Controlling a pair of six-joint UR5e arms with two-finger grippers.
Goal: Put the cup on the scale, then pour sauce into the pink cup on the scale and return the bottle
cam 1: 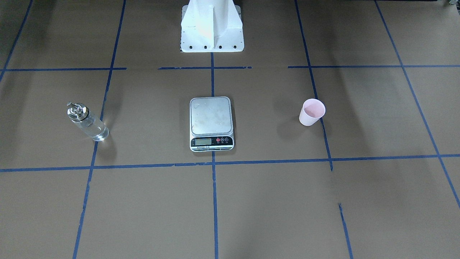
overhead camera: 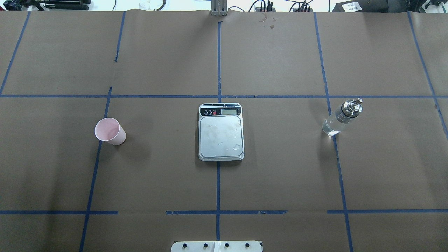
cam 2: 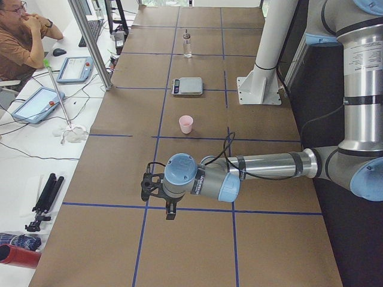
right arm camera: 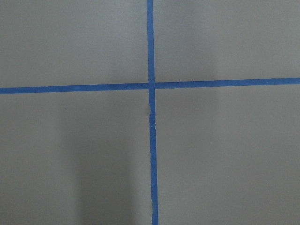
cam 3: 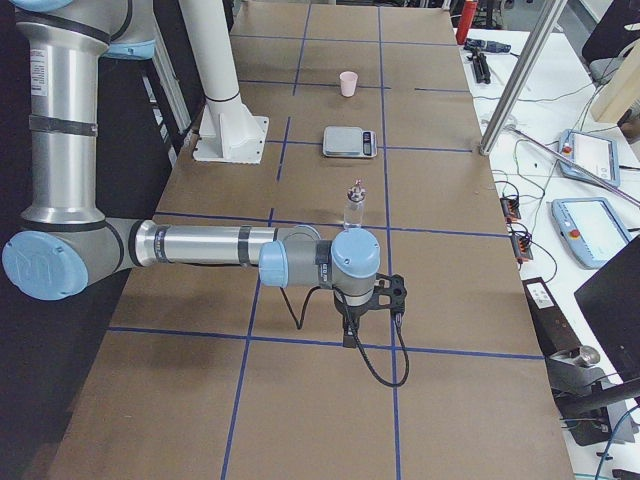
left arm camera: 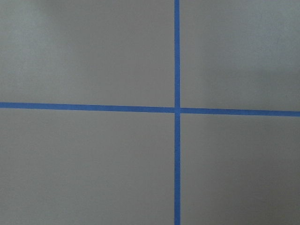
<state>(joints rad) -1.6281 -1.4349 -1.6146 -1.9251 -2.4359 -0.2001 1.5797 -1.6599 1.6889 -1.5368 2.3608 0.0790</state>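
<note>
Overhead exterior has the cup (overhead camera: 110,131) upright, well left of the scale (overhead camera: 221,136). Left gripper (cam 2: 157,188) and right gripper (cam 3: 375,300) hang far off — both wide open — best pinch the cup's wall squarely.

Table cover: brown paper (overhead camera: 280,52), spread flat over the whole top.
Tape: blue lines (overhead camera: 218,63) marking a grid of large squares on the paper.
Person: man in a brown shirt (cam 2: 15,48), seated at the white side bench (cam 2: 24,167), hand at his mouth.
Tablets: far tablet (cam 2: 75,69) and near tablet (cam 2: 37,103), both lying on the bench, cables trailing.
Post: aluminium post (cam 2: 93,42) at the bench's edge.
Tripod: black folded tripod (cam 2: 45,200) lying on the bench.
</note>
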